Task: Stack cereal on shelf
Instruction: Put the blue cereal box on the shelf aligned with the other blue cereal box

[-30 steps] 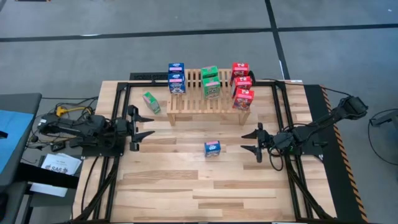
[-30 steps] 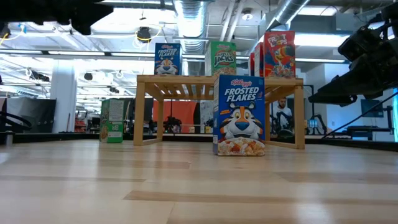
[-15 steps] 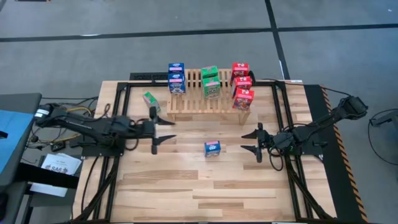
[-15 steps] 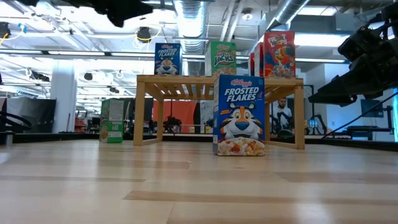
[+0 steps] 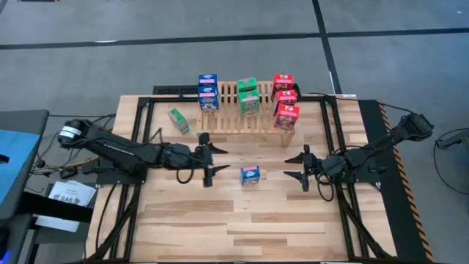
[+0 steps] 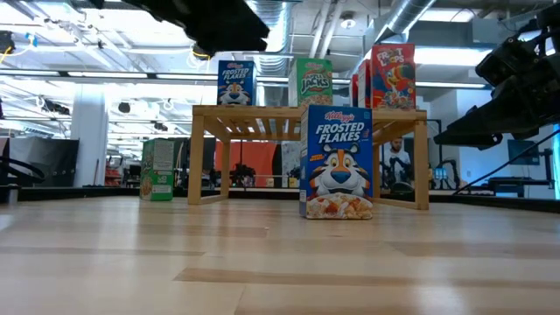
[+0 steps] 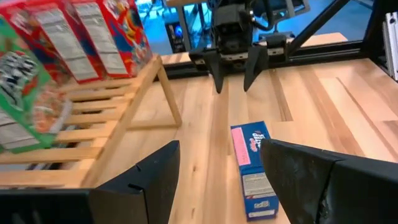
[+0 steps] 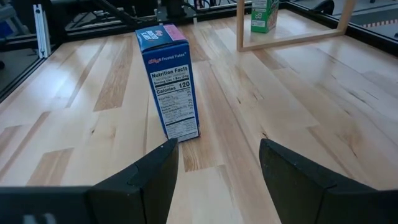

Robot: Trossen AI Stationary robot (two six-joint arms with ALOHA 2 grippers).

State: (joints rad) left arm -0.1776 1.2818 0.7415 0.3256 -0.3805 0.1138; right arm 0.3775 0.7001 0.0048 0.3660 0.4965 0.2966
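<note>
Reaching with my left gripper [image 5: 208,156] toward the loose blue box [image 5: 250,174], I have its fingers spread wide and empty, just in front of the shelf [image 5: 260,125]. In my wrist view the box [image 7: 252,167] stands upright between my fingers [image 7: 152,180], not yet touched.

Progress, judged from the high view: 7 boxes sit on the shelf, namely 2 blue boxes [image 5: 208,91] at its left end, 2 green boxes [image 5: 248,96] at its middle and 3 red boxes [image 5: 283,99] at its right end. 2 remain on the table: the loose blue box in front of the shelf, and a green box [image 5: 178,120] just off its left end.

My right gripper [image 5: 305,167] waits in front of the shelf's right end, beyond the loose blue box, fingers wide and holding nothing.

The low view shows the loose box's printed front [image 6: 336,163] and that it stands upright; the high view shows its top and, foreshortened, its front. The right wrist view shows its nutrition panel [image 8: 174,99], seen nowhere else.
</note>
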